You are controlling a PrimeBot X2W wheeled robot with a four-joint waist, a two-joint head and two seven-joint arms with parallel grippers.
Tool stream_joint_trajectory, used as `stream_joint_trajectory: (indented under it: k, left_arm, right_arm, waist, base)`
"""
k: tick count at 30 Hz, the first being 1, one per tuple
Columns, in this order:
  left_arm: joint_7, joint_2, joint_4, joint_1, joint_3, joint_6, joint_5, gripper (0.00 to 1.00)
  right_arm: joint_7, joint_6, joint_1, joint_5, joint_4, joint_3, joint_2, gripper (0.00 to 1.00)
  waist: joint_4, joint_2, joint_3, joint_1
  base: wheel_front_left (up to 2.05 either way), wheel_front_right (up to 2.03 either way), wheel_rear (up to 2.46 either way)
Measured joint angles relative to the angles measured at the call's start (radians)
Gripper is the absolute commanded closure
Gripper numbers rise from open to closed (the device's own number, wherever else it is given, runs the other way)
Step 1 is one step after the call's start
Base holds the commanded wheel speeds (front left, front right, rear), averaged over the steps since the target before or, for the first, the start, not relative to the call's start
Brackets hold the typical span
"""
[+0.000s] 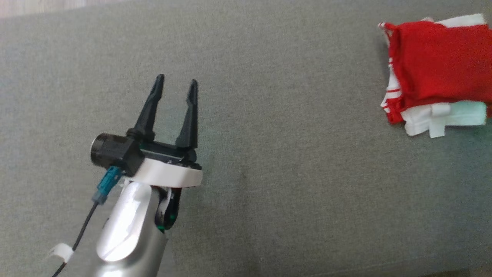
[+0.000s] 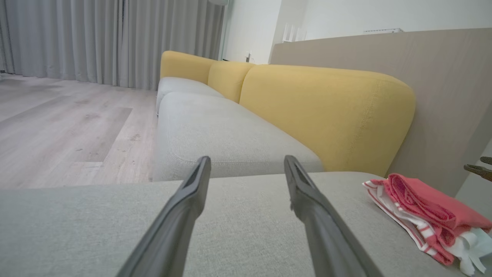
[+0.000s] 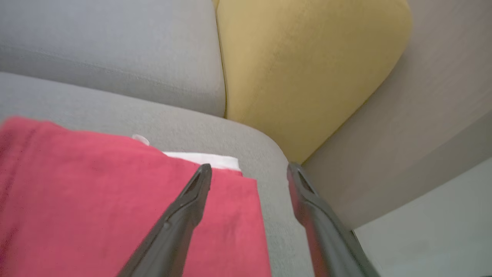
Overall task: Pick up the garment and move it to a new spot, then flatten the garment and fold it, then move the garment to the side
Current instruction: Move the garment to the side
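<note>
The garment (image 1: pixel 438 69) is red with white parts, folded into a small stack at the far right of the grey cushion (image 1: pixel 269 154). My left gripper (image 1: pixel 176 81) hovers over the cushion's left middle, open and empty, well apart from the stack. From the left wrist the garment (image 2: pixel 426 211) lies low to the right of my open left gripper (image 2: pixel 248 159). In the right wrist view my right gripper (image 3: pixel 250 167) is open above the garment's (image 3: pixel 96 200) right edge, holding nothing; one finger is over the red cloth, the other over bare cushion.
Yellow backrests (image 2: pixel 326 111) and another grey seat (image 2: pixel 215 130) run beyond the cushion's far edge. A beige panel (image 2: pixel 442 96) rises just behind the garment. Wooden floor (image 2: pixel 65 127) and grey curtains (image 2: pixel 96 38) lie off to the left.
</note>
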Motion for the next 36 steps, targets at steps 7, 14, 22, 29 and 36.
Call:
stream_joint_trajectory:
  k: [7, 14, 22, 29, 36]
  left_arm:
    - [0.000, 0.000, 0.000, 0.048, 0.060, 0.009, 0.002, 0.00]
    - [0.000, 0.000, -0.015, 0.115, 0.118, 0.017, 0.003, 0.00]
    - [0.000, 0.001, -0.019, 0.192, 0.152, 0.019, 0.010, 0.00]
    - [0.000, 0.001, -0.015, 0.230, 0.155, 0.018, 0.010, 0.00]
    - [0.000, 0.002, 0.002, 0.263, 0.155, 0.017, 0.008, 0.00]
  right_arm:
    - [-0.042, 0.000, -0.001, 0.026, -0.061, 0.058, 0.093, 0.00]
    - [-0.067, 0.000, 0.007, 0.121, -0.177, 0.100, 0.174, 0.00]
    - [-0.097, 0.000, 0.158, 0.216, -0.327, 0.088, 0.329, 0.00]
    - [-0.123, 0.000, 0.290, 0.276, -0.373, 0.060, 0.384, 0.00]
    - [-0.185, 0.000, 0.432, 0.342, -0.322, 0.110, 0.391, 0.00]
  waist:
    - [-0.008, 0.0000, -0.086, -0.0001]
    - [0.004, 0.0000, -0.169, -0.0002]
    - [0.041, 0.0000, -0.230, -0.0002]
    - [0.070, 0.0000, -0.260, -0.0001]
    - [0.097, 0.0000, -0.283, -0.0001]
  base:
    - [0.00, 0.00, 0.00]
    - [0.00, 0.00, 0.00]
    - [0.00, 0.00, 0.00]
    - [0.00, 0.00, 0.00]
    - [0.00, 0.00, 0.00]
